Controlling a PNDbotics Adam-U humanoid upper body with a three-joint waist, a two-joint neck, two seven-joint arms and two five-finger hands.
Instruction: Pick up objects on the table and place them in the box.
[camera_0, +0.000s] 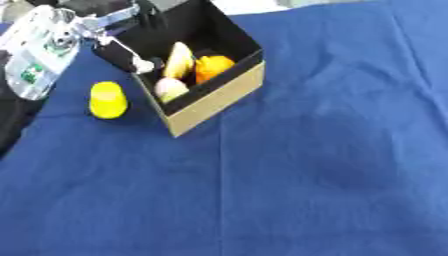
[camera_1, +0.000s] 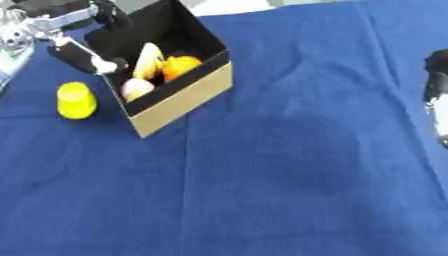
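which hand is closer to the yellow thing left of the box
Left. The left hand is just above the yellow thing, at the box wall; the right hand is far across the cloth.

Box (camera_0: 214, 97) set at far left of table (camera_0: 306, 175), turned askew, one corner toward the near side. Inside the box: three items grouped together, a long one (camera_0: 179, 60) at middle, a round one (camera_0: 213, 67) to its right, another round one (camera_0: 170, 88) nearest the front wall. Small object (camera_0: 108, 100) on the table just left of the box, apart from it. Left hand (camera_0: 122, 52) at the box's left wall, over the rim. Right hand (camera_1: 436, 95) at the right edge, well apart from the box.
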